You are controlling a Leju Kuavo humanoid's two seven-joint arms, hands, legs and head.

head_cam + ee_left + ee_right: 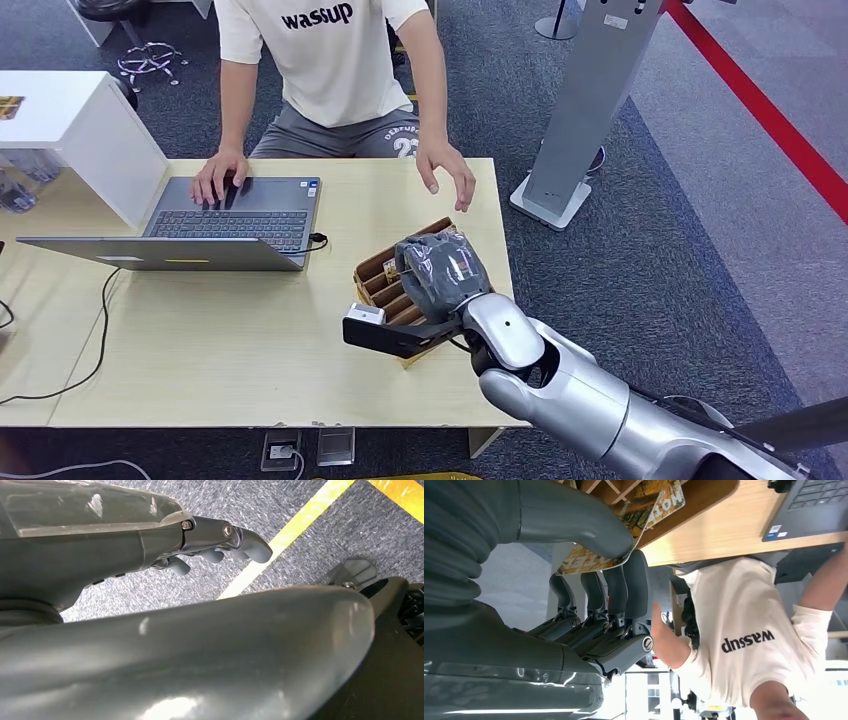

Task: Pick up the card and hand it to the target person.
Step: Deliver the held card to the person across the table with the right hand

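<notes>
Over wooden box (395, 285), card (624, 545) in right hand (440, 270)

A pale wooden table (250, 340) stands on dark grey carpet (660, 260). A red floor stripe (770, 120) runs far right, past a grey stand (585, 110).

Obstacles: wooden slotted box (385, 278) near the surface (250, 350) right edge, right robot hand (440, 272) over it; open laptop (215, 225) at rear left; white cabinet (70, 130) far left; person's hand (447, 168) raised above the far edge. Free room: bare strip of surface between laptop and box, and the wide near-left stretch, crossed by a black cable (95, 340).
</notes>
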